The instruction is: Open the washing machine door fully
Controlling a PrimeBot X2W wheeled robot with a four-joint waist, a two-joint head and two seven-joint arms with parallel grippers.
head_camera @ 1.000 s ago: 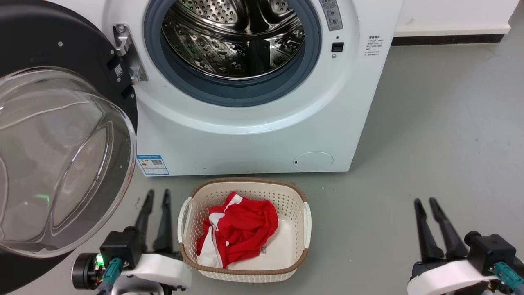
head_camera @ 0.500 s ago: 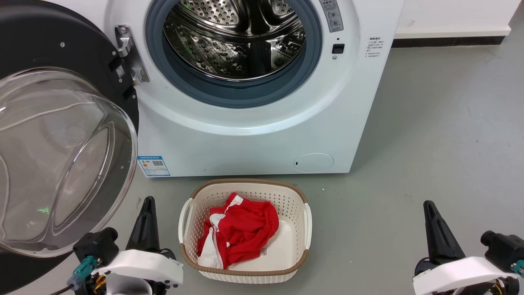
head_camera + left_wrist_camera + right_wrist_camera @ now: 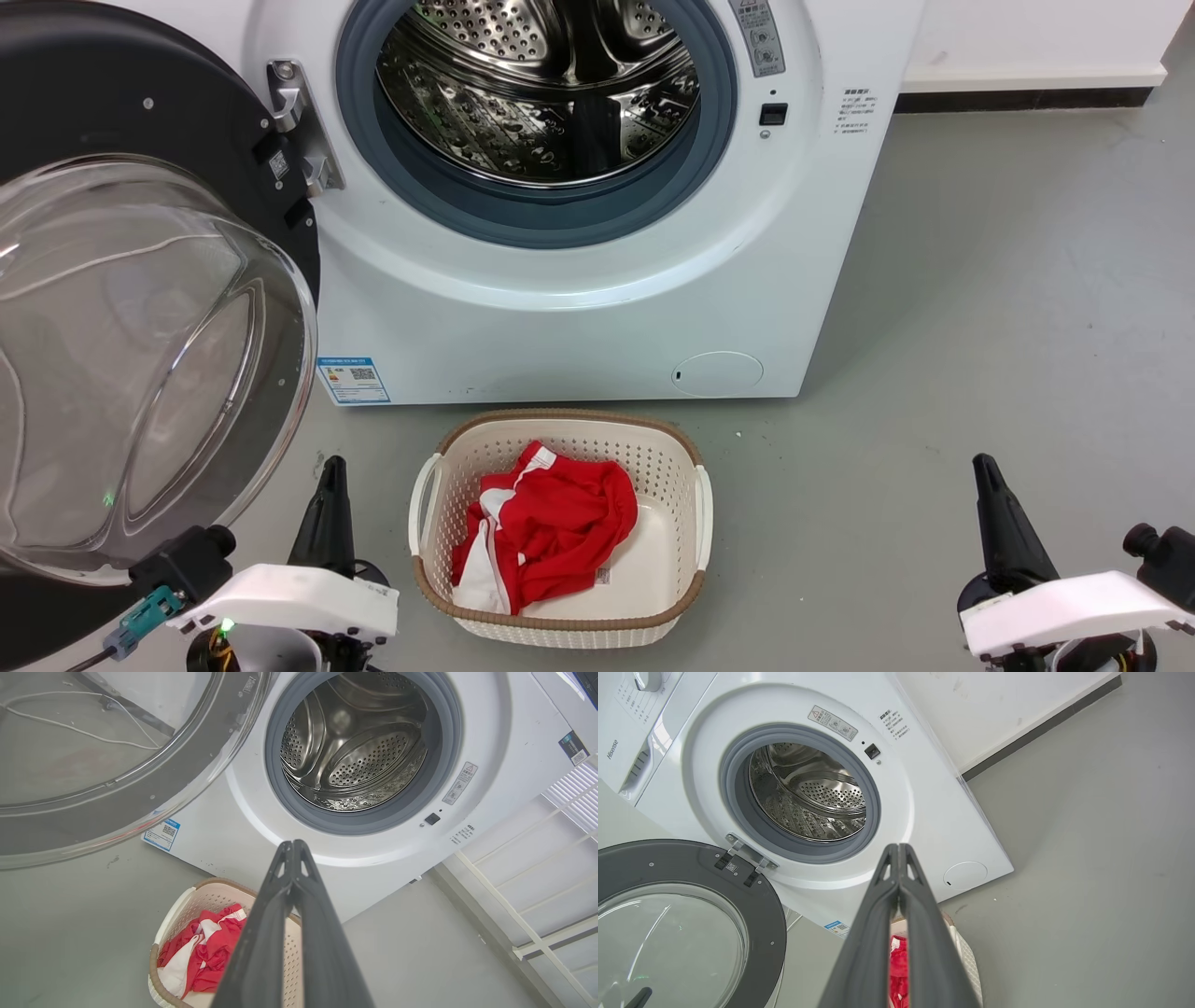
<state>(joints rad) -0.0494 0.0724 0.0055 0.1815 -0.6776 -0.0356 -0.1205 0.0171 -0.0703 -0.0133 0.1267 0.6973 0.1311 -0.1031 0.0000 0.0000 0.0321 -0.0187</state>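
Observation:
The white washing machine (image 3: 579, 317) faces me with its steel drum (image 3: 551, 84) exposed. Its washing machine door (image 3: 140, 327), black-rimmed with a clear bulging glass bowl, is swung out wide on the left hinge (image 3: 299, 121). My left gripper (image 3: 332, 465) is shut on nothing, in the air above the floor between the door and the basket. My right gripper (image 3: 980, 463) is also shut and empty, far to the right of the machine. The left wrist view shows the left gripper's joined tips (image 3: 292, 843) under the drum opening and the door (image 3: 140, 788) at upper left. The right wrist view shows the right gripper's closed tips (image 3: 898, 847) and the door (image 3: 691, 868) at lower left.
A cream laundry basket (image 3: 560, 425) with a red and white garment (image 3: 551, 523) sits on the grey floor right before the machine. A blue label (image 3: 353, 378) is low on the machine's front. A white wall with a dark skirting (image 3: 1027, 93) runs behind on the right.
Both grippers went from slightly open to shut and turned nearly in place. The view shifted a little; the door stays swung open.

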